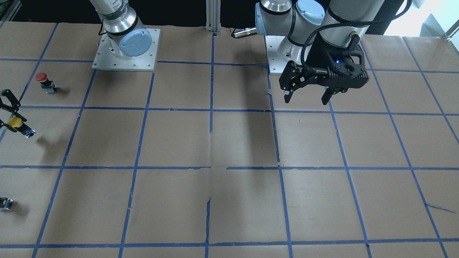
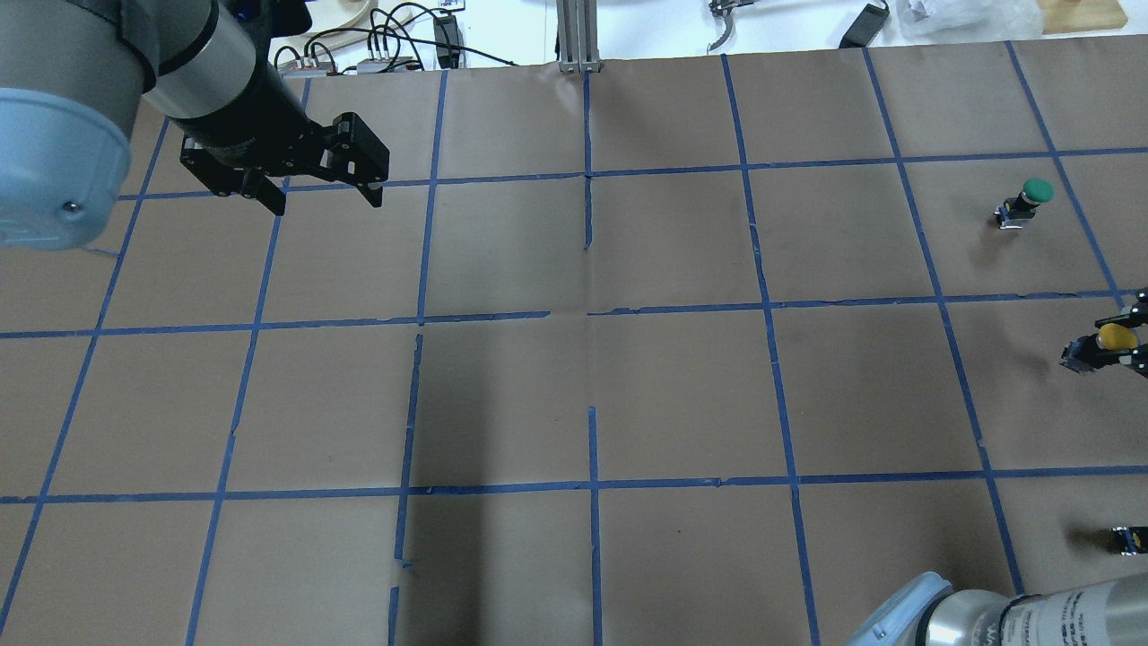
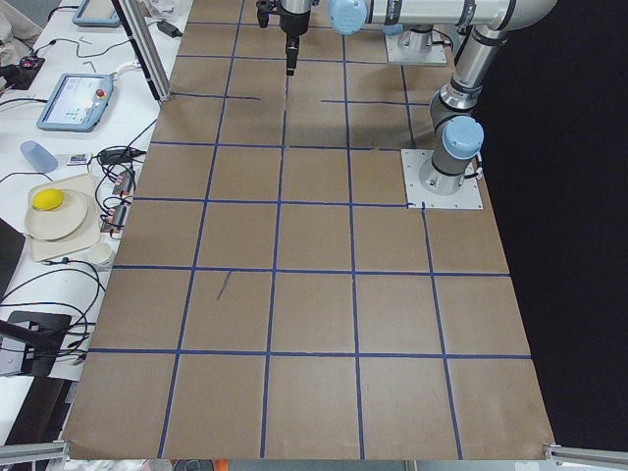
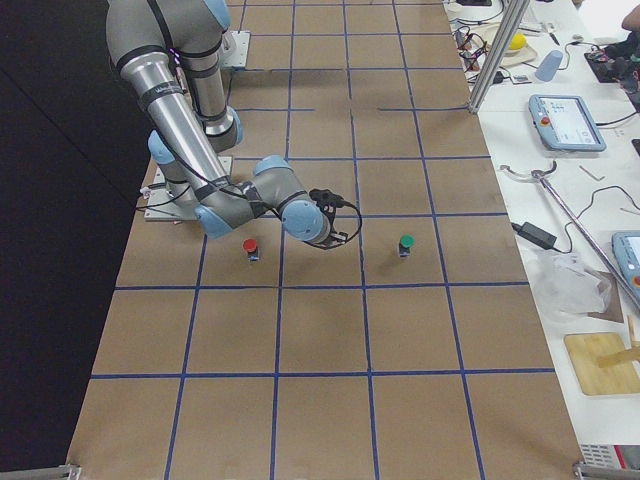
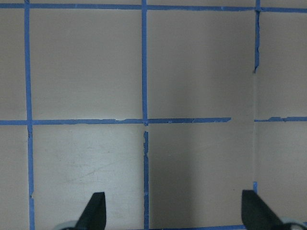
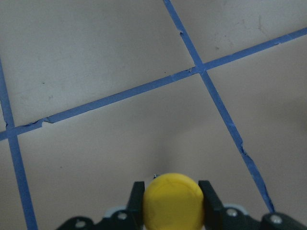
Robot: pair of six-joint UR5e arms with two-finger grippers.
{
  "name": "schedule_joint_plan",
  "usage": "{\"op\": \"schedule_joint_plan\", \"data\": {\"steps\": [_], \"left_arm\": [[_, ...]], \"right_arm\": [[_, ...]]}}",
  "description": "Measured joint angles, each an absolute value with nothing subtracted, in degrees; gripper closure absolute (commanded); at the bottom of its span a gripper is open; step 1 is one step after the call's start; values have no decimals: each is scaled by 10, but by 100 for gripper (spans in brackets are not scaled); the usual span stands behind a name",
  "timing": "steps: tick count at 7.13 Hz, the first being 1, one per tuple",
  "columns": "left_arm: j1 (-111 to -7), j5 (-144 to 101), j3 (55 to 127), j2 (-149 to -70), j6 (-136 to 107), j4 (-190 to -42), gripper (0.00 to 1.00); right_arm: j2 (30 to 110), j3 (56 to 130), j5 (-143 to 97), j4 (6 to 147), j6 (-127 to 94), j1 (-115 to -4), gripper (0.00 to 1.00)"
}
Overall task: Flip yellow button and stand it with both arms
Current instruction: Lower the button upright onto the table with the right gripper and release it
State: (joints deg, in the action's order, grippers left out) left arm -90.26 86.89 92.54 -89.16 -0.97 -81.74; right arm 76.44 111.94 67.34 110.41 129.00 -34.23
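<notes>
The table (image 1: 229,143), papered brown and gridded in blue tape, is showing in every view. In the front-facing view the left arm (image 1: 308,21) is coming in at 1 o'clock and the right arm (image 1: 118,25) is rising out of the picture at 11 o'clock. The left gripper (image 1: 306,101) is hanging above the paper with its fingers wide apart and nothing between them. The right gripper (image 6: 171,191) is clamping the yellow button (image 1: 15,122) by its cap, one finger on either side. In the front-facing view that button is showing at 9 o'clock, at the very edge of the picture. It is tilting with its dark body pointing toward 4 o'clock, and its shadow is falling apart from it on the paper. A red button (image 1: 43,80) is standing upright at 1 o'clock from it. In the overhead view a green button (image 2: 1031,197) is standing at 11 o'clock from the yellow one. The green button (image 1: 6,203) is standing at 6 o'clock from the yellow button in the front-facing view, well apart.
</notes>
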Motion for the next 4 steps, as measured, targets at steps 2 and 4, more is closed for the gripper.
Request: {"op": "schedule_joint_plan", "data": {"steps": [2,4], "left_arm": [[-903,869,928,-889,-10,-817,0],[-903,867,929,-887,-10,-817,0]], "right_arm": [[748,1118,674,1104,1296,-342,59],[741,1118,672,1104,1302,-342,5]]}}
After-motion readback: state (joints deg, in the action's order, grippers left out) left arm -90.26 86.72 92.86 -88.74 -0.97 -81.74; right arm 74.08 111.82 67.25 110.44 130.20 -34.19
